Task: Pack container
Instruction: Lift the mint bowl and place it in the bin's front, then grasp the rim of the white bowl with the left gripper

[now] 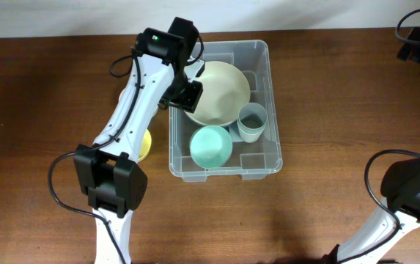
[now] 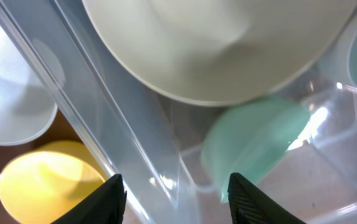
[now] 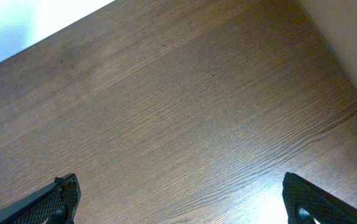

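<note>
Expect light, slick, flexing plastic from the clear container [image 1: 224, 174], sitting mid-table [image 1: 48, 73] with cream bowl [image 1: 220, 92], green bowl [image 1: 211, 145] and cup [image 1: 252, 121] inside; grip its stiffer rolled rim, with left claw [image 2: 177, 183] parted, gripping nothing, over the container's left wall, and right claw [image 3: 178, 186] spread wide over bare wood.

Soft, even light covers the tabletop [image 1: 48, 88], dimmer toward its far edge. The left wrist view is blurred at close range, with glare spots on the container [image 2: 128, 143]. The right wrist view is sharp, washed out at its top-left corner.
</note>
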{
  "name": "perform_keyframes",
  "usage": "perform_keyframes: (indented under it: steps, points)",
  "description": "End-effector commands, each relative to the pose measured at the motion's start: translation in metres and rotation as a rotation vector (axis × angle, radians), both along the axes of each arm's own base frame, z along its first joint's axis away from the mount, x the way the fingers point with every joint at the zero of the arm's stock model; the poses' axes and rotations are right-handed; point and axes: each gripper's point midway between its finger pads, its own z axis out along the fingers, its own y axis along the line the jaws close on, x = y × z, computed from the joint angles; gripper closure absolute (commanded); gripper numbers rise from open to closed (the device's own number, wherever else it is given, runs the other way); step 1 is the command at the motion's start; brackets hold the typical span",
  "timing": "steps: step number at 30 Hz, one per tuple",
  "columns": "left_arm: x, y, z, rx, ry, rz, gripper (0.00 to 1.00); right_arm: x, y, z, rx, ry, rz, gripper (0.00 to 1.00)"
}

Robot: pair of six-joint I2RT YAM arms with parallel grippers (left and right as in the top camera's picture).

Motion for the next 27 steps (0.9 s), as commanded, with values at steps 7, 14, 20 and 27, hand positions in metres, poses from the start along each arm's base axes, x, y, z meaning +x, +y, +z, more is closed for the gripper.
perform_keyframes:
  steps: [7, 14, 20, 27]
  points:
    - [0.008, -0.001, 0.025, -0.066, -0.043, 0.076, 0.51, -0.001, -0.002, 0.012, -0.013, -0.027, -0.015, 0.01]
    - [0.043, 0.094, 0.065, -0.060, -0.144, 0.523, 0.50, -0.001, -0.002, 0.012, -0.013, -0.027, -0.015, 0.01]
    - [0.066, 0.159, 0.056, -0.066, -0.180, 0.684, 0.13, -0.001, -0.002, 0.012, -0.013, -0.027, -0.015, 0.01]
    - [0.080, 0.204, -0.021, -0.099, -0.119, 0.786, 0.05, -0.001, -0.002, 0.012, -0.013, -0.027, -0.015, 0.01]
